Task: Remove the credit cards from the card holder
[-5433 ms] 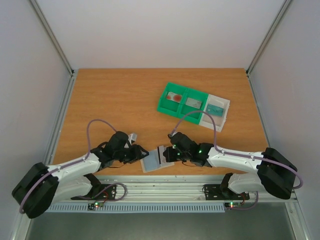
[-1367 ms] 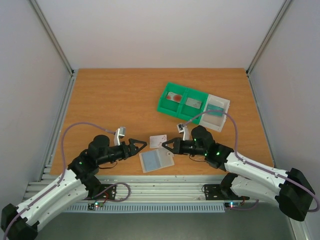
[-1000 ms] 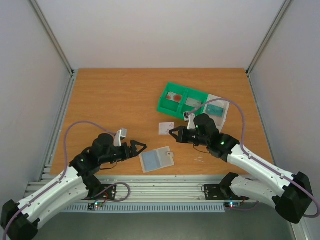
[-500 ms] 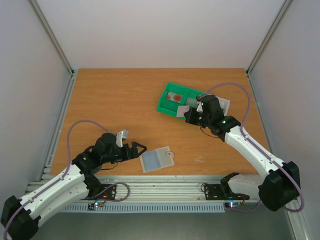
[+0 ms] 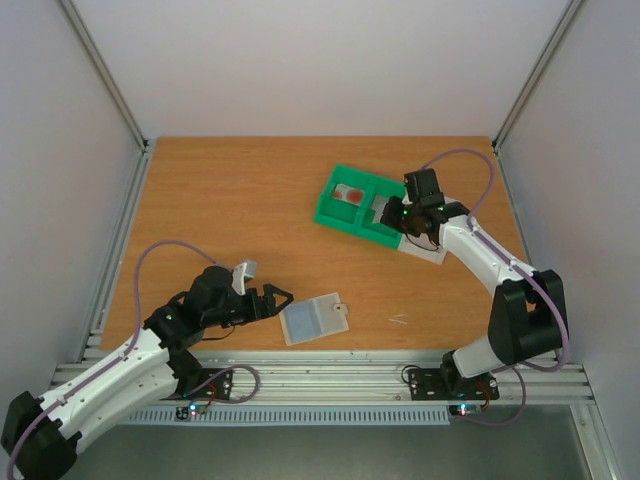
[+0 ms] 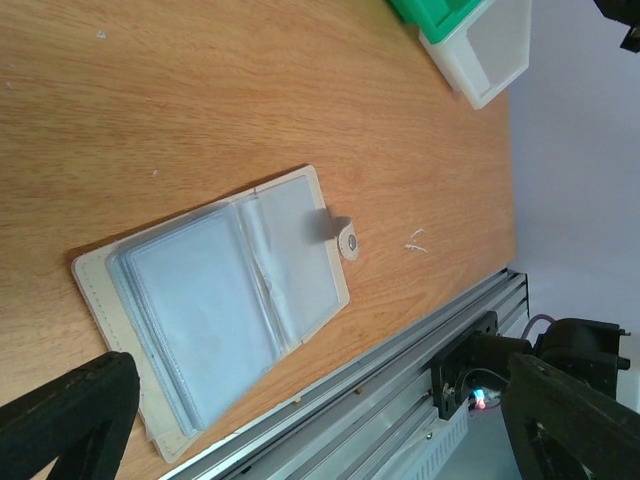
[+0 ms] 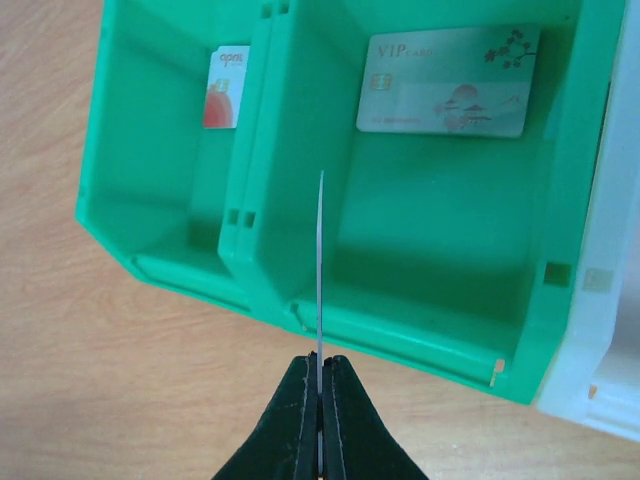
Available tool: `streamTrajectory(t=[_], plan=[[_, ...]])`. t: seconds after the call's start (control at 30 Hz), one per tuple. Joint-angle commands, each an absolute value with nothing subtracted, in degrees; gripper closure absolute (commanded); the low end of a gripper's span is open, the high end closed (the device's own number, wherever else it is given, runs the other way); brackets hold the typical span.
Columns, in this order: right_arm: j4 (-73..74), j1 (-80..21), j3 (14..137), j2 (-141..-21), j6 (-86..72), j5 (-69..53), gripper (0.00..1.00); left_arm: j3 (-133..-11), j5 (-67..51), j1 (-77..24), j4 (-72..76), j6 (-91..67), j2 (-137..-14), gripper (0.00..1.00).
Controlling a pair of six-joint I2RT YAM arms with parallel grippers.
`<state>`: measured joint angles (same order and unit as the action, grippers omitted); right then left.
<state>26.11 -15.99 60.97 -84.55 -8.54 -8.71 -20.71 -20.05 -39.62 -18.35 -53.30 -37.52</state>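
Edgewise in the clamped right tool (image 7: 318,378), a card (image 7: 320,262) over the green tray (image 7: 425,285); left tool (image 5: 279,303) wide beside the card holder (image 6: 225,310).

The card holder (image 5: 313,319) lies open at the worktop's (image 5: 240,200) front. Behind it to the right, a two-compartment tray (image 5: 335,215) holds one card (image 7: 448,82) per compartment, and a second tray (image 6: 490,55) touches its right side. The right gripper (image 7: 318,385) holds a third card (image 7: 320,260) above it.

Card holder (image 6: 225,310) open flat; card (image 7: 320,255) edge-on over green tray (image 7: 420,270).
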Motion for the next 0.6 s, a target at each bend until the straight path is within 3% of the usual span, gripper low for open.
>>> streamTrajectory(t=[0.0, 0.57], plan=[[26.97, -15.04, 64.21, -86.87, -8.45, -6.67, 0.99, -20.93, -20.70, -39.88, -18.52, -52.38, -37.41, 0.01], [22.93, -14.41, 69.02, -96.47, -8.03, -7.07, 0.99, -21.49, -20.75, -39.85, -21.09, -50.78, -36.61, 0.01]])
